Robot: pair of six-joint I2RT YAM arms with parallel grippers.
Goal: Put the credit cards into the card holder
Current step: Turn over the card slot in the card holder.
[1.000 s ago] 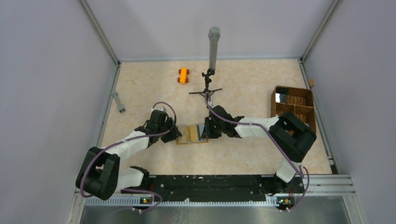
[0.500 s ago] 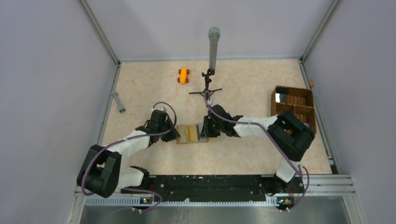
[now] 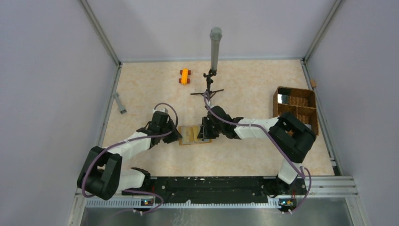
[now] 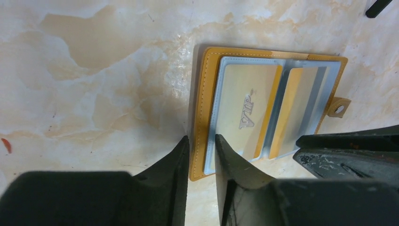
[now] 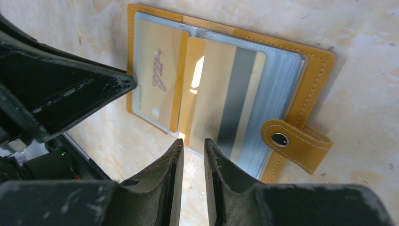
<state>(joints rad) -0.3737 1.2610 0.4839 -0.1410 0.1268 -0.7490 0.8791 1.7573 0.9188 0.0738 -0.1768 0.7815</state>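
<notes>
The card holder (image 3: 190,135) lies open on the table, mustard-orange with clear sleeves (image 4: 207,108) and a snap tab (image 5: 291,141). One credit card marked VIP (image 4: 244,108) sits in its left sleeve (image 5: 155,80). A second credit card with a grey stripe (image 5: 226,94) lies in the right-hand sleeves; how deep, I cannot tell. My left gripper (image 4: 202,141) has its jaws slightly apart around the holder's slightly raised left edge, at its left side (image 3: 178,135) in the top view. My right gripper (image 5: 193,141) hovers at the striped card's near edge (image 3: 203,133), its jaws narrowly apart and holding nothing.
An orange toy car (image 3: 185,76) and a grey cylinder on a black stand (image 3: 215,47) are at the back. A brown wicker basket (image 3: 295,110) stands at the right edge. A small grey bar (image 3: 120,102) lies by the left wall.
My right gripper has slid slightly left over the holder's right half. My left jaws have narrowed around the holder's edge.
</notes>
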